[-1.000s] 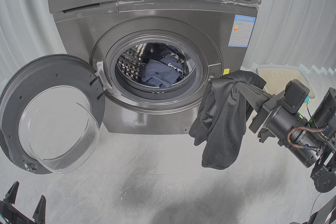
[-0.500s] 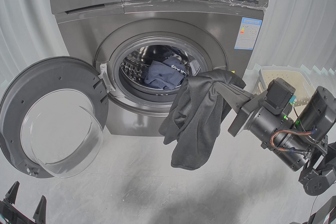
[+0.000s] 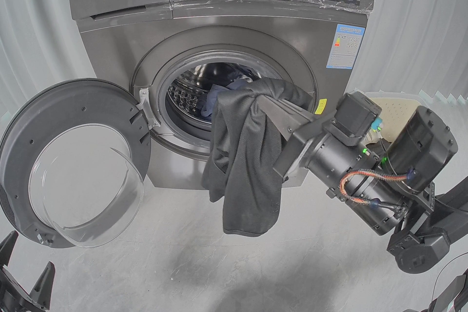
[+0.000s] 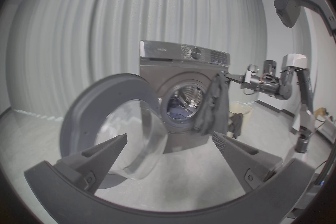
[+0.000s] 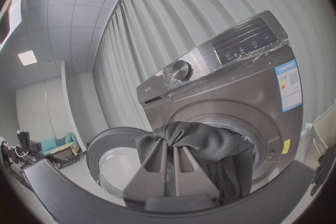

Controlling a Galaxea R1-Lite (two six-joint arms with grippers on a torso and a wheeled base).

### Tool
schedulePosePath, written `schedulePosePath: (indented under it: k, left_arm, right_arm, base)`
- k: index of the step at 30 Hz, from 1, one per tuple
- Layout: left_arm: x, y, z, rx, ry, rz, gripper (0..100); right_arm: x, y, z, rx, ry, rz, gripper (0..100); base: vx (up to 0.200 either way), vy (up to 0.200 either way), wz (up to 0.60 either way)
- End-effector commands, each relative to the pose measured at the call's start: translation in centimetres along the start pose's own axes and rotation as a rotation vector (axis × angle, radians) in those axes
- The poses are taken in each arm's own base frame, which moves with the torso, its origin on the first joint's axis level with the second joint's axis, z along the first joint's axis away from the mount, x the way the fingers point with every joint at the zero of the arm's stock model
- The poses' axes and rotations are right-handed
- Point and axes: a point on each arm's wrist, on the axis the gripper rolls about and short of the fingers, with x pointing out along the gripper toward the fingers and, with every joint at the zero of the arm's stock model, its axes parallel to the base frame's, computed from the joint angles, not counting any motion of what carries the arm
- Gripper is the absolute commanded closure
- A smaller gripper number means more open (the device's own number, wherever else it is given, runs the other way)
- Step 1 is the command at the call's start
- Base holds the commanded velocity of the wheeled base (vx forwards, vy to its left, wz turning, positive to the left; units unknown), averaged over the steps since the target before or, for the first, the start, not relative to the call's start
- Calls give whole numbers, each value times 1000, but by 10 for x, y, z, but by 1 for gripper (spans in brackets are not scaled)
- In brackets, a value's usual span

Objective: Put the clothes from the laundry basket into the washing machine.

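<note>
My right gripper (image 3: 265,101) (image 5: 170,146) is shut on a dark grey mesh garment (image 3: 246,157) (image 5: 206,151) that hangs in front of the washing machine (image 3: 224,10) drum opening. Most of the cloth dangles below the opening's rim. Blue clothing (image 3: 214,96) lies inside the drum behind it. The round door (image 3: 73,162) stands swung open to the left. The cream laundry basket (image 3: 397,108) sits to the right of the machine, partly behind my right arm. My left gripper (image 3: 24,274) (image 4: 168,142) is low at the near left, open and holding nothing.
In the left wrist view a dark cloth (image 4: 237,123) hangs over the basket (image 4: 241,109) rim. Bare grey floor (image 3: 161,254) stretches in front of the machine. A pleated curtain (image 3: 424,25) runs behind it.
My right arm has carried the grey garment leftward and up, from beside the basket to the drum opening. The head camera shifted slightly at first. The left gripper moved a little.
</note>
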Motion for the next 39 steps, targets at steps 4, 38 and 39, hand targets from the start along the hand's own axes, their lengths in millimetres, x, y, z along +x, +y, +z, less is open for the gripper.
schedulePosePath:
  k: [4,38,39]
  left_arm:
    - [59,4,23,-86,240,-289,0]
    - [214,-60,28,-173,481,-702,0]
    - [217,-62,26,-175,489,-703,0]
  right_arm:
    - [47,13,-16,41,-63,20,100]
    - [71,-4,-41,24,-55,-58,100]
    - [71,-4,-41,24,-55,-60,100]
  base:
    - [0,0,0]
    - [0,0,0]
    - [0,0,0]
